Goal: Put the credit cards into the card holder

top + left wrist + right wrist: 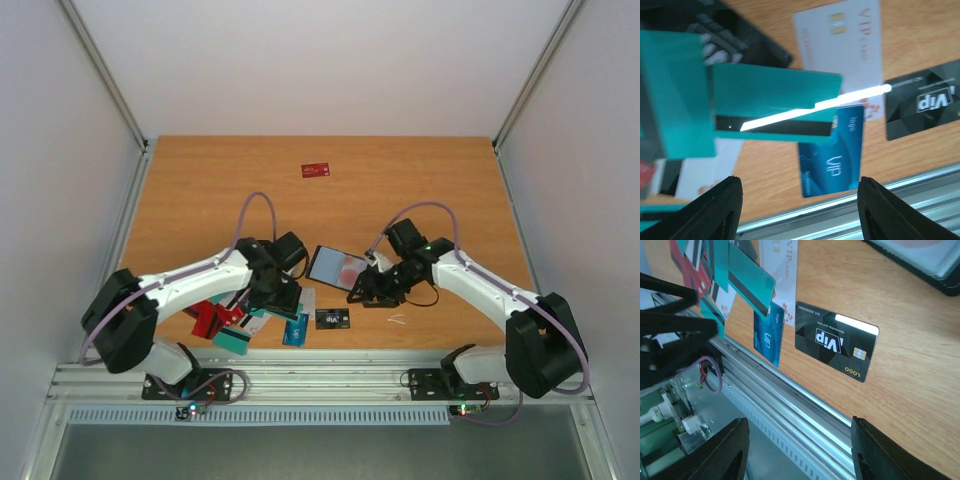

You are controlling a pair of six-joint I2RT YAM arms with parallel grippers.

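Several credit cards lie near the table's front edge: a black one (333, 318) (836, 340) (925, 102), a blue one (296, 330) (832, 155) (769, 337), a white one (845, 45) (782, 270), and red ones (210, 320). A teal card with a dark stripe (775, 97) (751, 277) lies over the pile. The card holder (335, 267) (930, 260) lies open, pale inside. My left gripper (283, 300) (800, 210) hovers open over the blue card. My right gripper (362, 292) (800, 450) is open beside the holder, nothing between its fingers.
One red card (316, 170) lies alone far back on the table. The aluminium rail (805, 405) (850, 210) runs along the near edge, just below both grippers. Another teal card (232, 340) lies at the front left.
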